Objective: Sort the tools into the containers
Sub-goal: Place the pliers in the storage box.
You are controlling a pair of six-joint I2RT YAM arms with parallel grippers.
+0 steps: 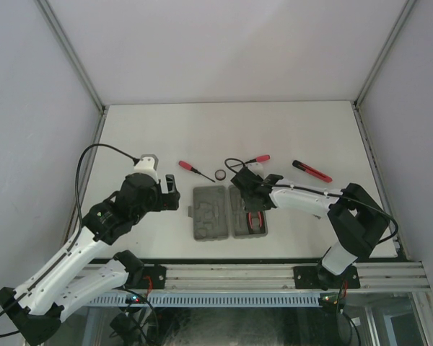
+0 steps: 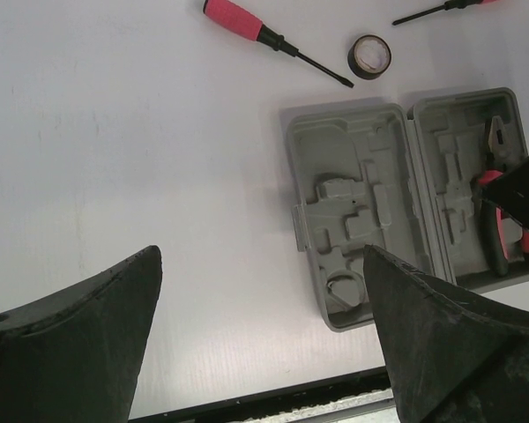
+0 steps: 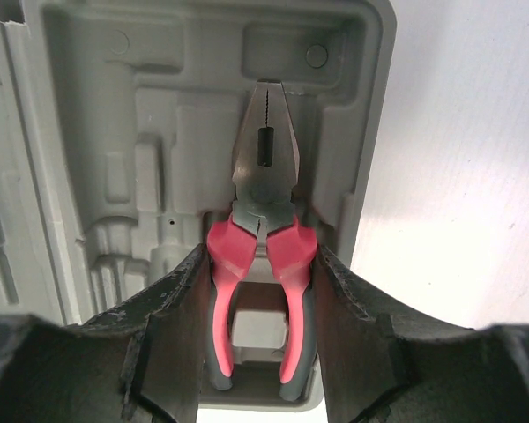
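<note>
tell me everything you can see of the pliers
The pliers have a grey metal nose, shut, with a serrated seam and a dark slot, and two curved handles sleeved in red and dark grey. They lie flat in a moulded recess in the right half of the open grey case, nose toward the case's far end. The right gripper straddles the handles, its black fingers pressed against the red shoulders.

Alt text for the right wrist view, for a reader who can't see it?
Red-handled pliers lie in a moulded recess of the open grey case, nose toward the top. The right gripper straddles them, its fingers against both handles.
</note>
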